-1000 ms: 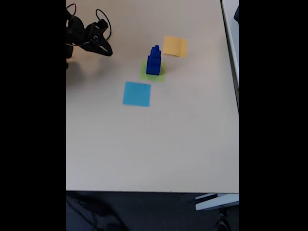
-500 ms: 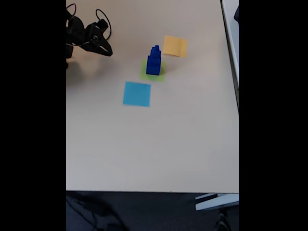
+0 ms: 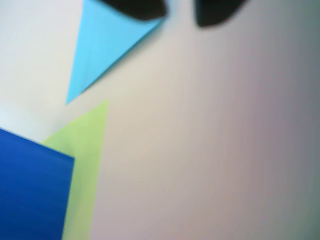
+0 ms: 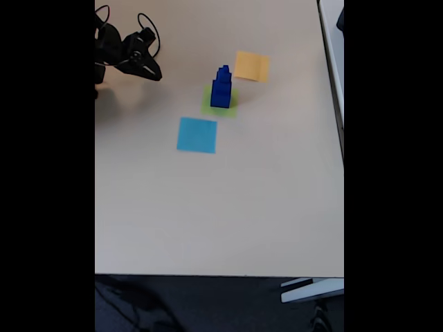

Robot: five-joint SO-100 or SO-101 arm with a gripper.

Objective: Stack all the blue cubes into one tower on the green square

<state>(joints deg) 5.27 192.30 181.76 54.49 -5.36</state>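
The blue cubes [image 4: 221, 88] stand as one tower, larger below and smaller on top, on the green square [image 4: 232, 108] at the table's far middle in the fixed view. My gripper [image 4: 155, 72] hovers at the far left, well apart from the tower and holding nothing. The wrist view is blurred: a blue cube [image 3: 30, 192] fills the lower left corner on the green square [image 3: 85, 150]. At the top edge of that view my gripper [image 3: 180, 12] shows two dark fingertips [image 3: 135, 6] with a small gap between them, so it is open.
A light-blue paper square [image 4: 196, 135] lies in front of the tower, also seen as the light-blue paper square [image 3: 100, 45] in the wrist view. An orange-yellow square [image 4: 250, 66] lies behind and to the right. Black cables [image 4: 147, 21] loop by the arm. The table edge [image 4: 221, 274] runs along the front.
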